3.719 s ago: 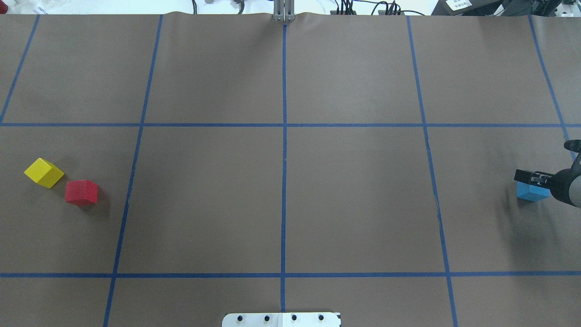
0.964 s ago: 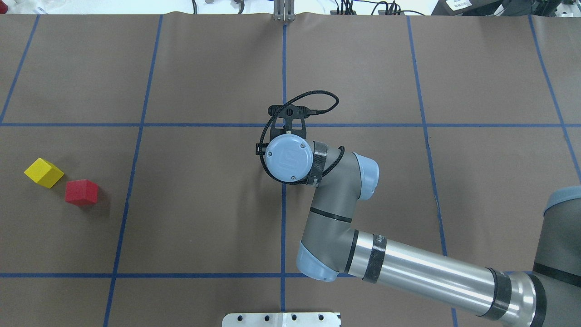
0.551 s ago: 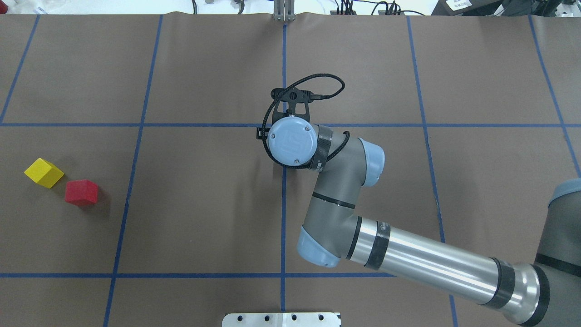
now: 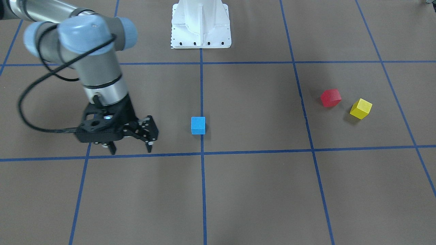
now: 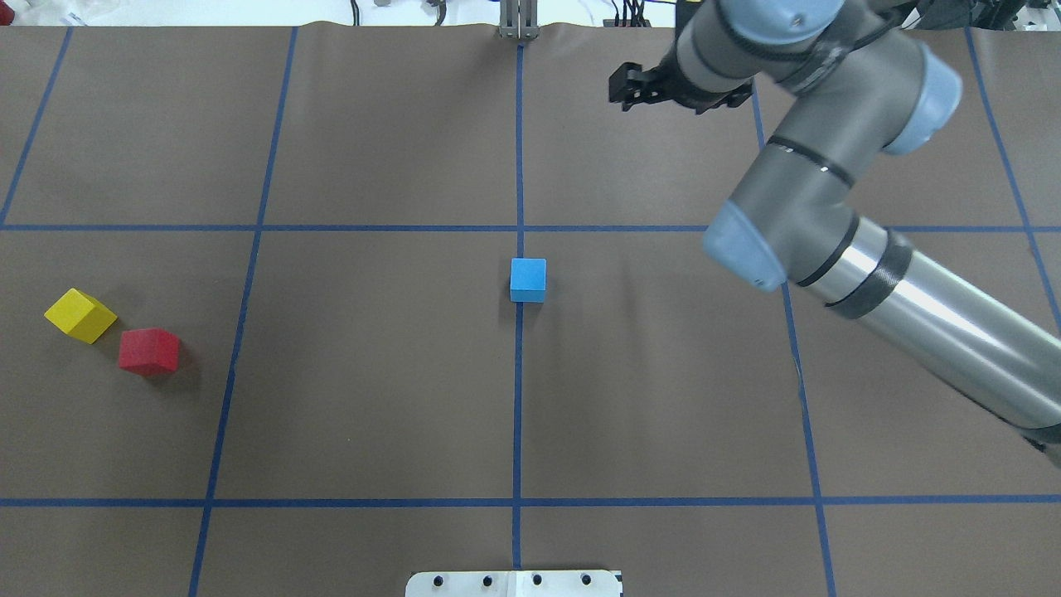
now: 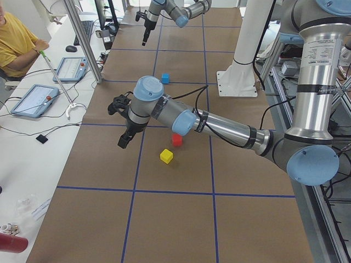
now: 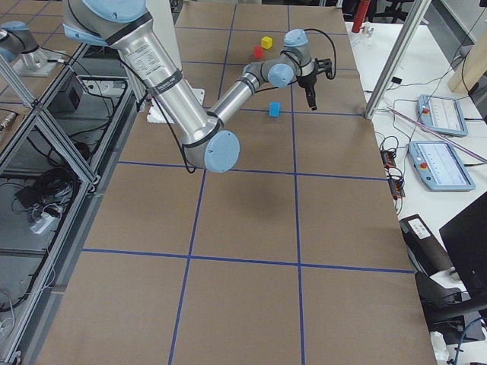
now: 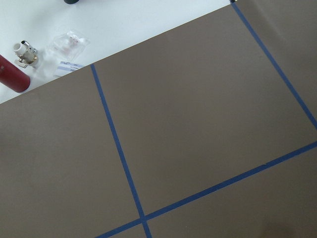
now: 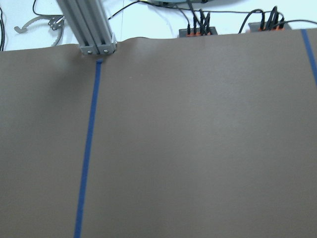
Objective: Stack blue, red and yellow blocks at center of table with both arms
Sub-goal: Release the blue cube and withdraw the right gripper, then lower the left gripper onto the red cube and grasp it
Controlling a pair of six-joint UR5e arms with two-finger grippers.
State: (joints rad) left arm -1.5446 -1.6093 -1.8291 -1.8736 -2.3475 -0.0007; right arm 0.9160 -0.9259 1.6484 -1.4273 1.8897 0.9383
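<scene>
The blue block (image 5: 528,279) stands alone on the centre tape line; it also shows in the front view (image 4: 198,125). The red block (image 5: 149,351) and the yellow block (image 5: 79,315) lie side by side, apart, at the table's left. My right gripper (image 4: 130,149) is open and empty, above the table and well clear of the blue block; overhead it is at the far side, right of centre (image 5: 627,87). My left gripper (image 6: 123,139) shows only in the exterior left view, above the table beside the red and yellow blocks. I cannot tell if it is open or shut.
Blue tape lines grid the brown table cover. The white robot base plate (image 5: 514,583) sits at the near edge, an aluminium post (image 5: 519,21) at the far edge. A red can (image 8: 12,74) and a plastic bag lie off the far left corner.
The right arm carried the blue block from the right edge to the centre, let it go there and swung away to the far right. The red and yellow blocks have not moved.
</scene>
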